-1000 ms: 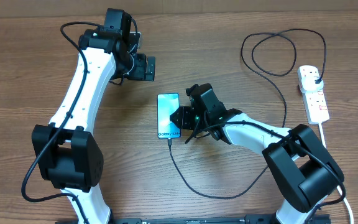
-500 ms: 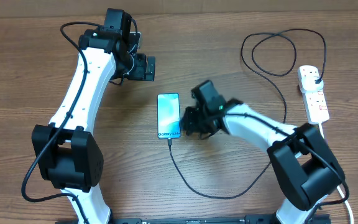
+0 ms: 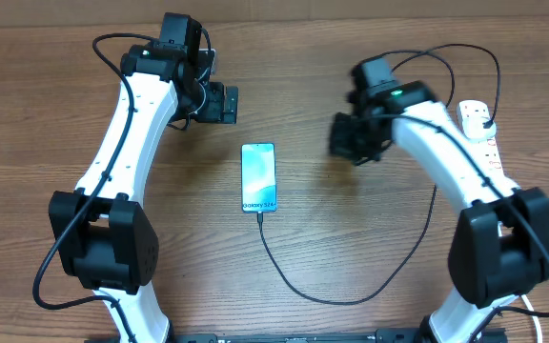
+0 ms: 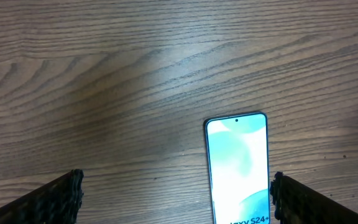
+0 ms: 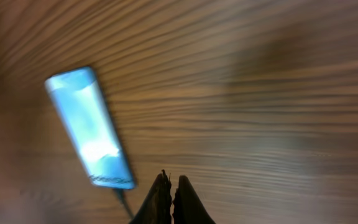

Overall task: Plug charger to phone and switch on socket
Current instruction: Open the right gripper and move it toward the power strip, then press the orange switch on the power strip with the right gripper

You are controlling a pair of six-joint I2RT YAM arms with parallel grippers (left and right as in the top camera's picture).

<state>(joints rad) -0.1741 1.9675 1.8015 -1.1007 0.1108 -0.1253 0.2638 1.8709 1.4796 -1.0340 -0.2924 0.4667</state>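
Observation:
The phone lies flat mid-table with its light blue screen lit; it also shows in the left wrist view and, blurred, in the right wrist view. The charger's black cable runs from the phone's near edge in a long loop to its white plug in the white socket strip at the right. My left gripper is open and empty, hovering beyond the phone's far end. My right gripper is shut and empty, between phone and socket; its fingers show in the right wrist view.
The socket's thick white cord runs toward the front right behind my right arm. The black cable coils at the back right near the strip. Bare wooden table lies at the left.
My right gripper has left the phone's right side, risen and swung right toward the socket. The phone, cable and left arm have not moved.

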